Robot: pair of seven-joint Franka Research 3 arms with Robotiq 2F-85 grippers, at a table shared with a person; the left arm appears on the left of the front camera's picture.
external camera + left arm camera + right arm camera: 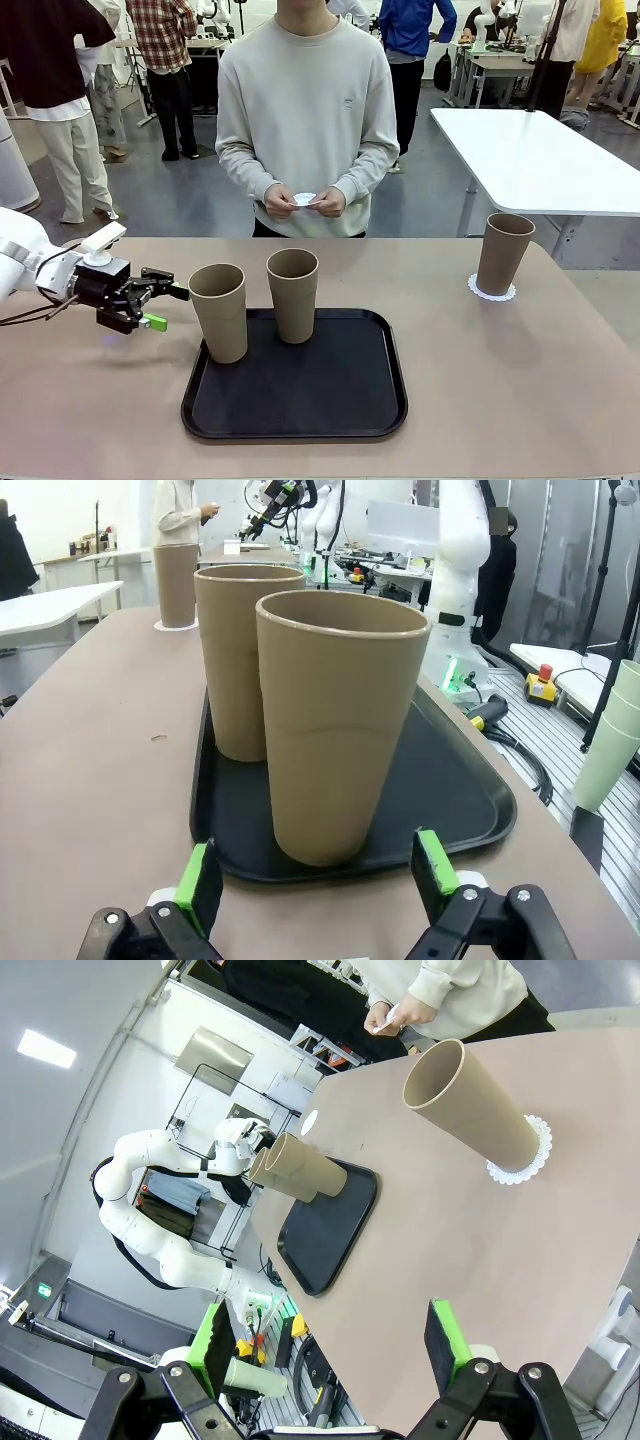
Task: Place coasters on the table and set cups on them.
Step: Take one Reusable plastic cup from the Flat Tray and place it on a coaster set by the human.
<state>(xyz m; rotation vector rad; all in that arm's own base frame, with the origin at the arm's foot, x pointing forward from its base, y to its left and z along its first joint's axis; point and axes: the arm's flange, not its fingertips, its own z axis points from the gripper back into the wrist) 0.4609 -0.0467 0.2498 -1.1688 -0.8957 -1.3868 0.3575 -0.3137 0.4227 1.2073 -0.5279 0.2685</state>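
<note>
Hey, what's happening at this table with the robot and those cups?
The robot's left gripper, jaws open, sits beside a tall tan-brown tumbler that stands with a second tumbler on a black rounded tray. A third tumbler already stands on a white lacy paper doily at the beige table's far right. The person across the table holds another white doily in both hands.

Under the right-hand cup (504, 252) only the scalloped rim of its coaster (492, 293) shows; the rest lies beneath the base. The white paper (304, 199) between the person's hands (329, 203) is mostly covered by them and too small to count. In the left wrist view the near cup (340, 725) hides much of the second cup (232, 660). The left arm (20, 260) is cut by the picture's left edge, the counter (520, 400) by the bottom edge.
</note>
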